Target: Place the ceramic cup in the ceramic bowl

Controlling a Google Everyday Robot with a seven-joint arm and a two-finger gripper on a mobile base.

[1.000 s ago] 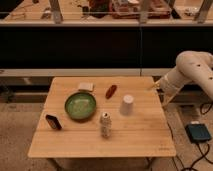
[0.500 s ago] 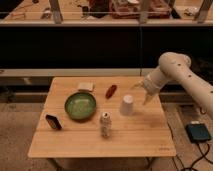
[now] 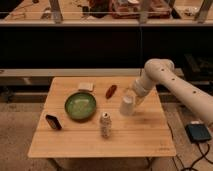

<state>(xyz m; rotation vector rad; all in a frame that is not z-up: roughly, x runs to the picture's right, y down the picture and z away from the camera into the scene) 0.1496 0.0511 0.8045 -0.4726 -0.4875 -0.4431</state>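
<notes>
Camera view, hand just above ceramic cup

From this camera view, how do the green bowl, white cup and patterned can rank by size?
1. green bowl, clearly largest.
2. white cup and patterned can: about alike, unranked.
The gripper is at the cup's upper right.

Arm is all glossy white from where I stand: fat rounded segs w/ bulgy joints, small dark dots (screws, prob.) along the shell. Gripper at its tip, right by the white cup's rim.
</notes>
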